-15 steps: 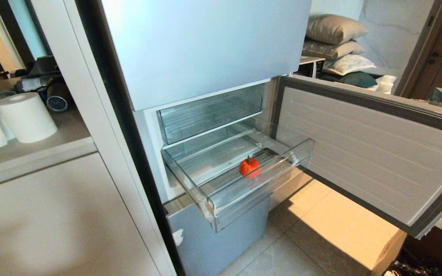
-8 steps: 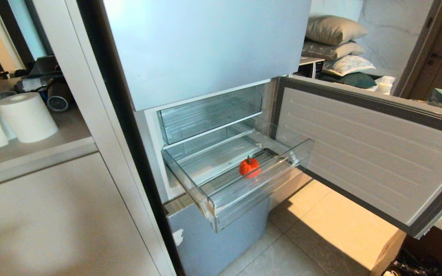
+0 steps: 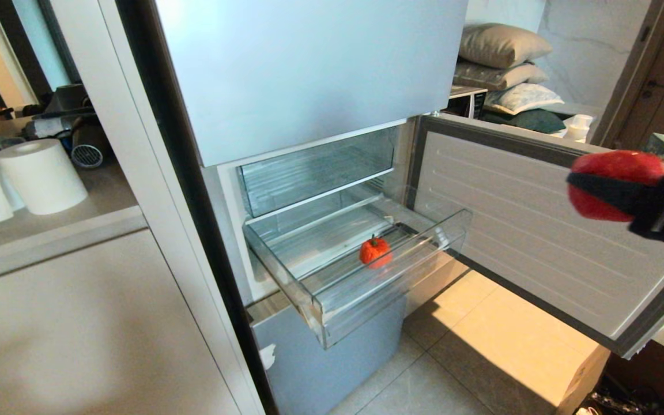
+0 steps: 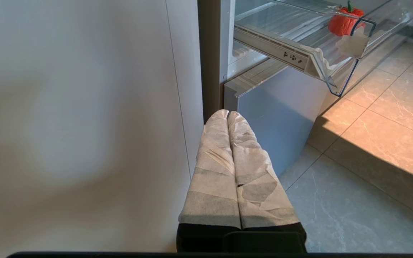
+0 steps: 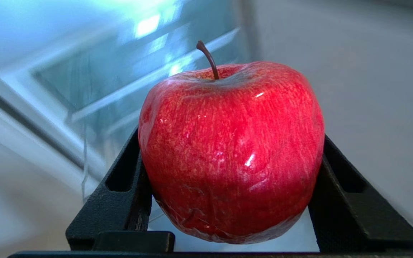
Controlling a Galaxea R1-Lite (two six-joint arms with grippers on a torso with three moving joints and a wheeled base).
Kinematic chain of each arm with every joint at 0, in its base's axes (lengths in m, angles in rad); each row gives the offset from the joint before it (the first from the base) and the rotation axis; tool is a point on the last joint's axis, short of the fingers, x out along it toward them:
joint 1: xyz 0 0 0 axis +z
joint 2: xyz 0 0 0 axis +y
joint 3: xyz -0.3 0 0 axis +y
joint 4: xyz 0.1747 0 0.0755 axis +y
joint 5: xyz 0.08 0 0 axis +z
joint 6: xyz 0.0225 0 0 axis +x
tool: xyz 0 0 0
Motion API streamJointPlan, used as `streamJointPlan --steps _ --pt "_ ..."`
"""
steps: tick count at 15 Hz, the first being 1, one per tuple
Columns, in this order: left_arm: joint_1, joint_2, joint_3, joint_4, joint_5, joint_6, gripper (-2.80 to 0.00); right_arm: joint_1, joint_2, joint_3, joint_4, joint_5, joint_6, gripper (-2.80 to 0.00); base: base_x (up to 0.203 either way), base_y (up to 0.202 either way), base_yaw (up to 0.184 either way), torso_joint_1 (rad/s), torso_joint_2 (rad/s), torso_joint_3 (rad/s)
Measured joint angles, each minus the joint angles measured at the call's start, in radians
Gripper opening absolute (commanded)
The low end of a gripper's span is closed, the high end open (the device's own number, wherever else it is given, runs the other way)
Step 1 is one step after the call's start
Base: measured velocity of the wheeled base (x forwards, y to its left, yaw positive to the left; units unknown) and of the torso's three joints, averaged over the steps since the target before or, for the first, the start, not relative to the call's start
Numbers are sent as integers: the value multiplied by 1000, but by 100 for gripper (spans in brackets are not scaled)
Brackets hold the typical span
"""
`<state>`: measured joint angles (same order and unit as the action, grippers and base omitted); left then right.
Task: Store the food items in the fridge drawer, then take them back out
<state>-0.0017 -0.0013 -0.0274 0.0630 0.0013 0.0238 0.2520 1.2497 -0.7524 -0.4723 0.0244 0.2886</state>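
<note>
My right gripper [image 5: 231,168] is clamped on a glossy red apple [image 5: 231,150], one black finger pressed against each of its sides. The apple sits upright, its thin brown stem [image 5: 208,59] curving up. Behind it, blurred, are a fridge's pale walls and clear shelves [image 5: 120,86].

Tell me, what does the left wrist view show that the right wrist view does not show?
Only the left wrist view shows the left end effector, shut and idle low beside the fridge, and the small red-orange fruit lying in the pulled-out fridge drawer. Only the right wrist view shows the red apple clamped in the right end effector. Both share the open fridge.
</note>
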Motion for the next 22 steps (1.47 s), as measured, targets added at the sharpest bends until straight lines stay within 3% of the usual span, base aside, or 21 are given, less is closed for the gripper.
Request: streamJointPlan --steps 3,7,10,13,14,22 --pt "0 0 0 0 0 0 -280 110 350 -177 -75 -64 20 -280 0 0 0 0 0 0" --pt "0 0 0 0 0 -1 -280 246 786 -576 -104 -228 -27 -280 0 0 0 0 0 0" --pt "0 0 0 0 0 0 -280 329 998 -792 -93 -303 -53 -280 0 0 0 0 0 0" --pt "0 0 0 0 0 0 -280 362 1120 -906 -65 -338 -58 -280 0 0 0 0 0 0" --pt "0 0 0 0 0 0 -280 363 1145 -933 -38 -342 -59 0 0 0 0 0 0 0" --pt "0 0 0 0 0 0 -280 366 1215 -1085 -14 -374 -59 0 0 0 0 0 0 0"
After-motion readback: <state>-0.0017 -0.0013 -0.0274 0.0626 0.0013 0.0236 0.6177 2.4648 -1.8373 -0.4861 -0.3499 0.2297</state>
